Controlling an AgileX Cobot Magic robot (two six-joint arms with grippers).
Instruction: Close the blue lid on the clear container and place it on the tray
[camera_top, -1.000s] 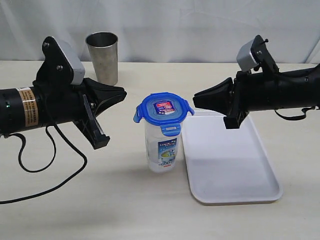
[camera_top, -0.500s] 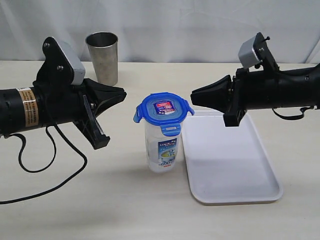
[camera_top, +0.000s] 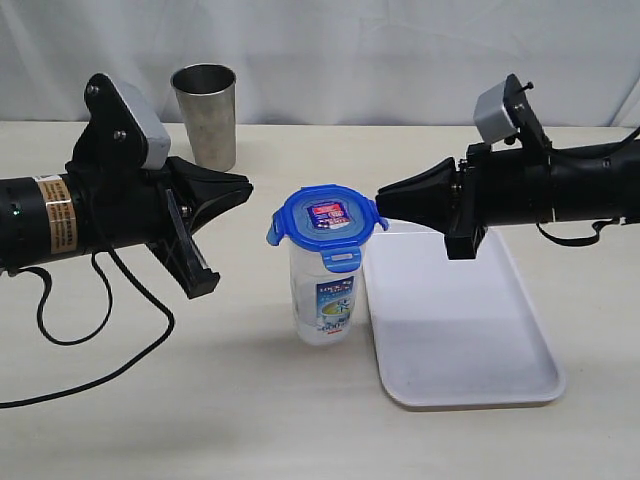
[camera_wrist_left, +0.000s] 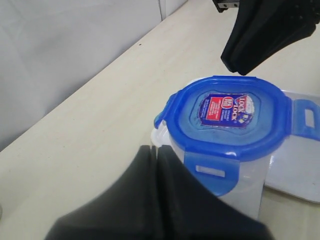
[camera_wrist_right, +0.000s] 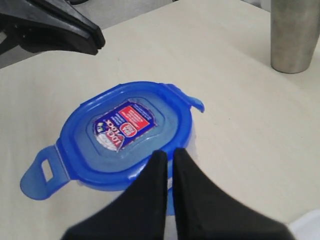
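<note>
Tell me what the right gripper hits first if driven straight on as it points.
Most likely the lid: the shut right gripper points at its near rim, at about the same height. The right wrist view shows the tips at the lid's edge; whether they touch is unclear.

Open table (camera_top: 250, 420) lies in front of the clear container (camera_top: 325, 300), and the space above the blue lid (camera_top: 327, 222) is free. The left gripper (camera_top: 245, 188) and right gripper (camera_top: 385, 203), both closed, flank the lid; the tray (camera_top: 470, 370) sits just beside on the right, a steel cup (camera_top: 205, 115) behind on the left
</note>
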